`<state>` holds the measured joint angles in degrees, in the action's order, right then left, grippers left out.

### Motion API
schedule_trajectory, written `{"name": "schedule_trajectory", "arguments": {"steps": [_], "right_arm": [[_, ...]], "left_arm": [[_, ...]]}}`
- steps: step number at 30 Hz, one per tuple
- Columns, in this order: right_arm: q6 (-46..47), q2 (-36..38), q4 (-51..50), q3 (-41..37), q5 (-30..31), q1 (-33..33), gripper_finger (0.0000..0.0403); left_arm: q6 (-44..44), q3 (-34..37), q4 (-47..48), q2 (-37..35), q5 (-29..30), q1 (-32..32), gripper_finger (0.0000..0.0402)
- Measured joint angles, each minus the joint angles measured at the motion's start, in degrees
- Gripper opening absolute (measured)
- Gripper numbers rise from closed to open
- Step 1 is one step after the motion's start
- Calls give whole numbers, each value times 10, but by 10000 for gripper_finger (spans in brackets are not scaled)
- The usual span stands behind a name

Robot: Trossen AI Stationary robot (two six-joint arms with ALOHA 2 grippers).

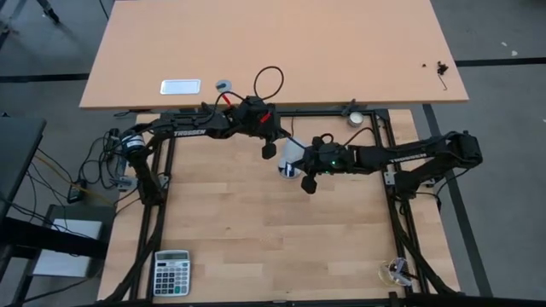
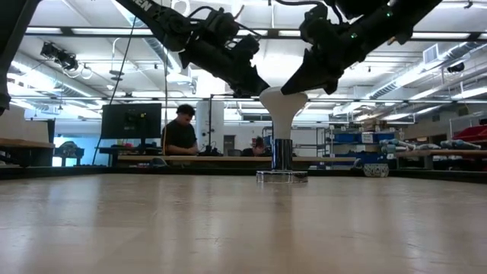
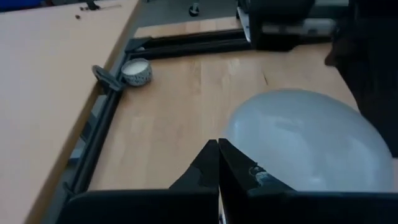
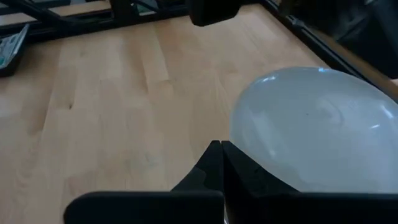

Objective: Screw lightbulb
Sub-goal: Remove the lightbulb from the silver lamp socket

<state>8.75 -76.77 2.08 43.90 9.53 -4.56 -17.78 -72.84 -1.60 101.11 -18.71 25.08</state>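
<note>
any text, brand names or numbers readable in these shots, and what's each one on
"TROSSEN": white lettering on the left arm in the high view, small, only roughly legible.
White lettering on the right arm: too small to read.
Calculator keys and display: too small to read.
A few white letters on the arm link at the top of the low view: cut off, unreadable.
Lightbulb: no marking visible.

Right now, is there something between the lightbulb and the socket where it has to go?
Nothing visible stands between them. In the low view the lightbulb already sits upright with its narrow end in the silver socket base, and both arms are beside its dome.
</note>
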Motion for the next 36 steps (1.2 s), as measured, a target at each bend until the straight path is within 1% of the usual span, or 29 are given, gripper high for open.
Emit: {"name": "schedule_trajectory", "arguments": {"steps": [11,22,31,36], "right_arm": [[0,0,-16,0,-5,-6,3],[-9,7,-32,0,-9,-22,4],[-10,29,-83,-1,-9,-50,4],[-10,29,-109,-1,5,-68,4]], "left_arm": [[0,0,12,7,-26,-4,0],[0,-3,73,3,-27,-6,0],[0,-1,111,-14,-26,-12,0],[0,0,145,-22,-32,-29,0]]}}
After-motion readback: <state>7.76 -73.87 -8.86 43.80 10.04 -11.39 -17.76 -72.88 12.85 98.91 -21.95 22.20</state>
